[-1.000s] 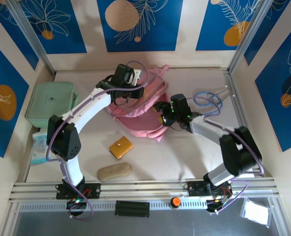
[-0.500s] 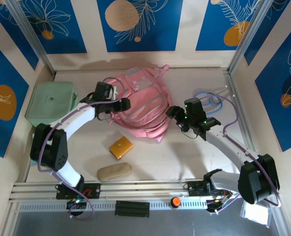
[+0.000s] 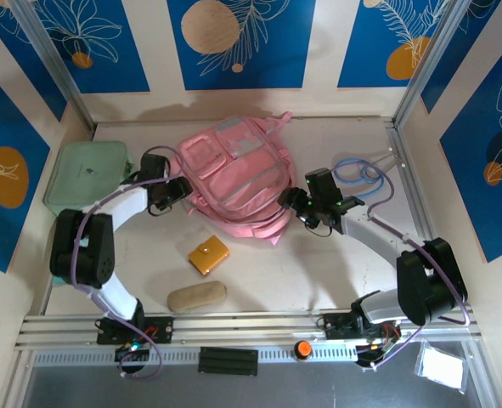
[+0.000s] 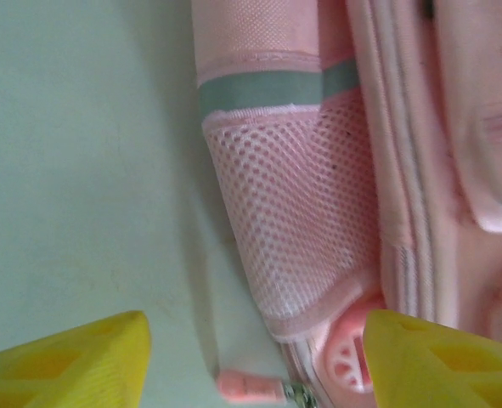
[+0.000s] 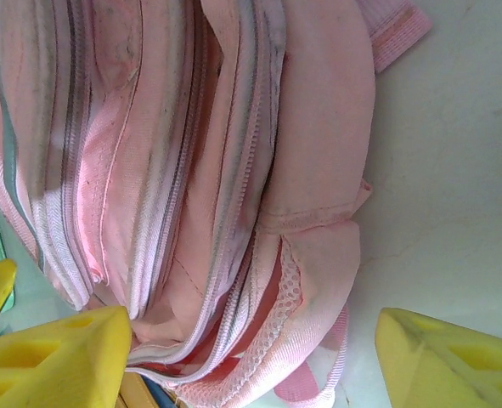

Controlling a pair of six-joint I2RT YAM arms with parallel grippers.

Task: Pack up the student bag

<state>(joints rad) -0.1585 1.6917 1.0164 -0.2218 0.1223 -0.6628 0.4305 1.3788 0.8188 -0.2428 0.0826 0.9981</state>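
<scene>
From above, the bag (image 3: 238, 174) is lying flat at the back middle of the bench (image 3: 318, 272), with the left tool (image 3: 183, 189) hanging at its left edge and the right tool (image 3: 290, 202) at its right edge, neither one carrying anything; the green case (image 3: 87, 174), orange box (image 3: 209, 254) and tan pouch (image 3: 197, 296) are all sitting outside it, so packing is looking barely begun, with every item waiting to go in. In the left wrist view, the yellow fingers (image 4: 64, 361) are standing well apart and gripping nothing, with the mesh pocket (image 4: 301, 238) and a zip pull (image 4: 246, 387) lying just ahead. In the right wrist view, that tool's jaws are gaping wide too, empty, facing the bag's zip seams; whether any pocket is standing open I cannot tell, so opening one is likely coming first
</scene>
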